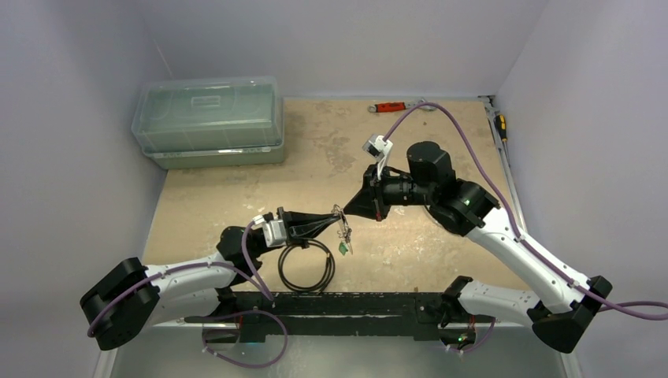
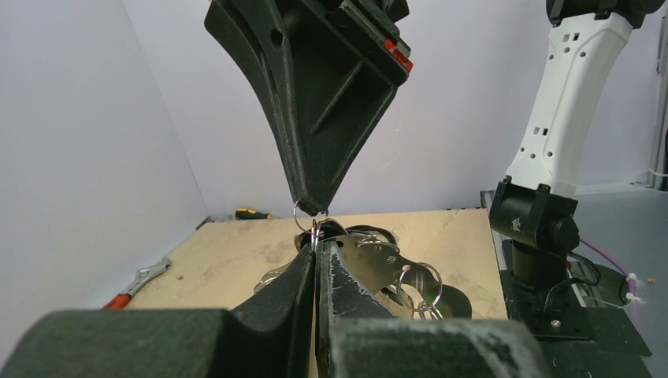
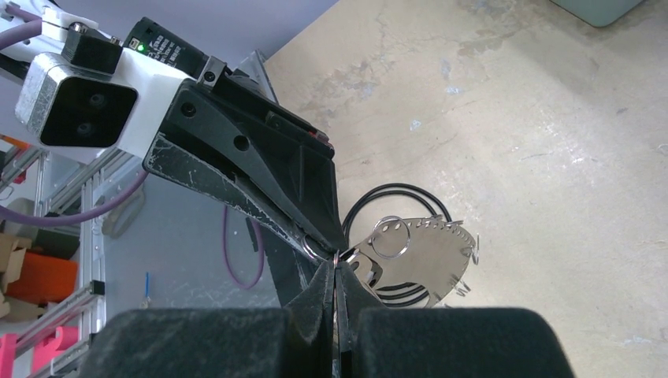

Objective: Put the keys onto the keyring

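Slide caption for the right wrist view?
Right gripper and left gripper, both shut, pinch the keys tip to tip, black coil behind.

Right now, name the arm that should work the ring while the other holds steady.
Right, probably. The keys seem to hang from the shut left gripper, which suits as anchor; the right gripper, also shut, meets it tip to tip on a small ring and could slide it.

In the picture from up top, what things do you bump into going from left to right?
Clear plastic box → black cable coil → keys → red-handled wrench → yellow-handled screwdriver.
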Motion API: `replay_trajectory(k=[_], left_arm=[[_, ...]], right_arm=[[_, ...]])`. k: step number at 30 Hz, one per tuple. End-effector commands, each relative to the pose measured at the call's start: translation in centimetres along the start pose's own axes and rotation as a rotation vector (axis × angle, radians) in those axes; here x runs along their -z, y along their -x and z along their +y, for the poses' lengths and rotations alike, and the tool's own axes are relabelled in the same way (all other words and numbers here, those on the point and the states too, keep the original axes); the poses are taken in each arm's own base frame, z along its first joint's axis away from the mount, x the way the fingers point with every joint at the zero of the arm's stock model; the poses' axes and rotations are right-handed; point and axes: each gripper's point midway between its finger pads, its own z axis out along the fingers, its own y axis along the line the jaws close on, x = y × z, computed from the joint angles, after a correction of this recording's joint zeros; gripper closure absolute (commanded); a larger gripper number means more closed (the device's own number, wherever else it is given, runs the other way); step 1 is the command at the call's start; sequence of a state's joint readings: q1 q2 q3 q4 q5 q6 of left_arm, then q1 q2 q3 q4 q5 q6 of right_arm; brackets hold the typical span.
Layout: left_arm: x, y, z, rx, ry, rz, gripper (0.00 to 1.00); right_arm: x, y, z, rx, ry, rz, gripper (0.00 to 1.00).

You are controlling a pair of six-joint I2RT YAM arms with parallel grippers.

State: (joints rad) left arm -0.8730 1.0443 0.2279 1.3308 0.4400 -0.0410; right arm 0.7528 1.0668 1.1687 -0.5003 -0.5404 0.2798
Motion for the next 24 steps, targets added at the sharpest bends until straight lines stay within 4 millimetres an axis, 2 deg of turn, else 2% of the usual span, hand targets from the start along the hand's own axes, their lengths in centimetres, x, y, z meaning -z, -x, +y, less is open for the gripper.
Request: replay_trajectory(k=[1,14,24], left_arm=[[-0.9,2.9,0.9,-0.032,0.030,-0.083,1.00],[-0.8,3.2,1.4,-0.034,0.062,-0.093,1.00],[-1.0,2.8,1.3,-0.029,0.055,-0.083,1.00]], right_arm=[[0.8,2.2,1.5,0.044,0.029,-0.061,1.00],[0.7,0.8,0.8,0.042,0.006,-0.011,1.00],[0.4,1.1,1.4,0.048,0.038,-0.018,1.00]])
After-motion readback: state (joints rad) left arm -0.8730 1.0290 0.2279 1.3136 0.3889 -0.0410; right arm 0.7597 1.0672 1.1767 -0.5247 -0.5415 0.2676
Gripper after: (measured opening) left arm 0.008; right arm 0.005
